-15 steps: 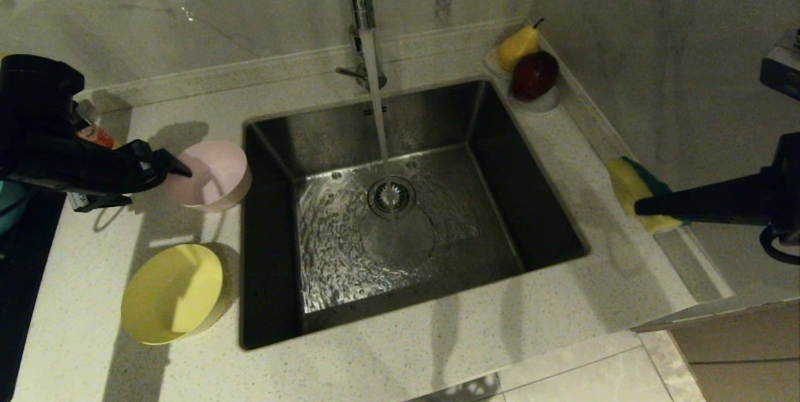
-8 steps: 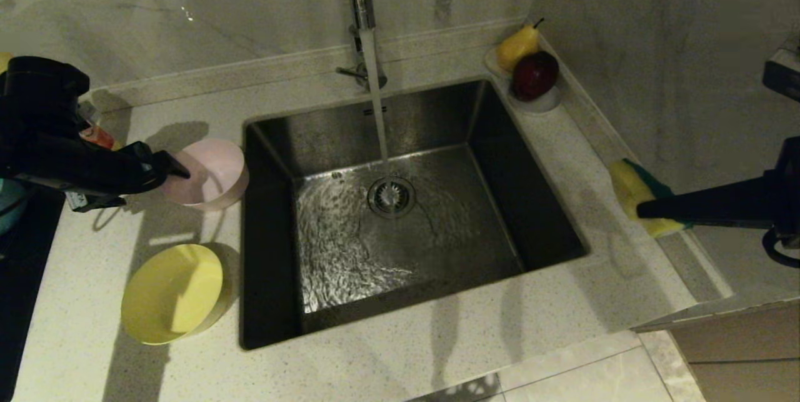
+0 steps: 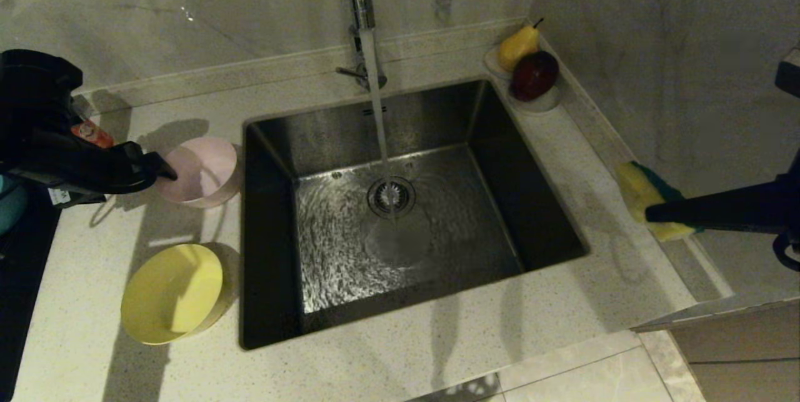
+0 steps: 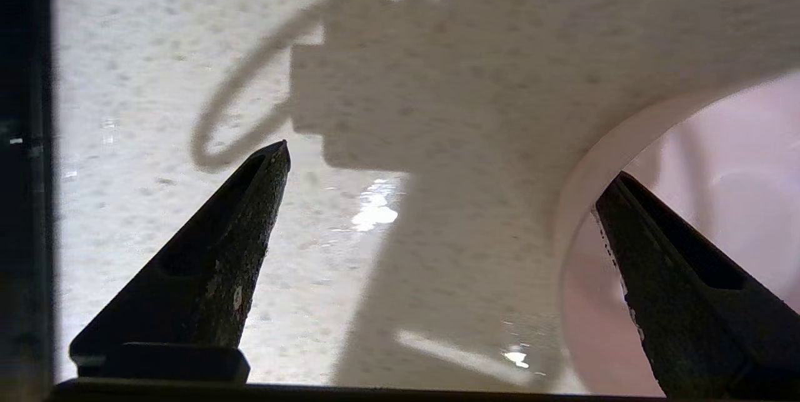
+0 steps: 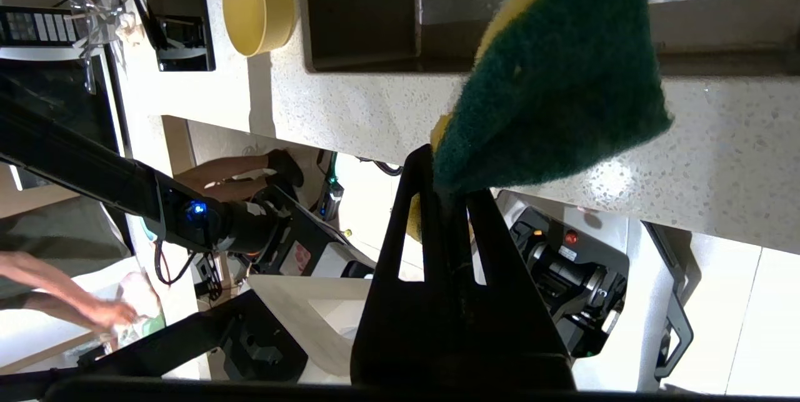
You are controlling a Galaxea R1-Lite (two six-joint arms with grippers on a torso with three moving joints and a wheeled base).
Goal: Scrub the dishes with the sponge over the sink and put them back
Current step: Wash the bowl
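Left gripper (image 3: 164, 172), jaws apart, straddling pink bowl (image 3: 203, 170) rim left of sink (image 3: 275, 214); needing closing. Right gripper (image 3: 653, 211) clamping sponge (image 3: 637, 192) right of sink.

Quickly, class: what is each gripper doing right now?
Left gripper: open, straddling the pink bowl rim.
Right gripper: shut on the sponge.

Left gripper (image 4: 440, 164) spread wide over the speckled countertop (image 4: 156, 45). One fingertip (image 4: 644, 233) sits inside the rim of the pale pink bowl (image 4: 737, 158), the other out over bare counter. The bowl's rim runs between them. Arm's shadow across the stone, a few wet glints.
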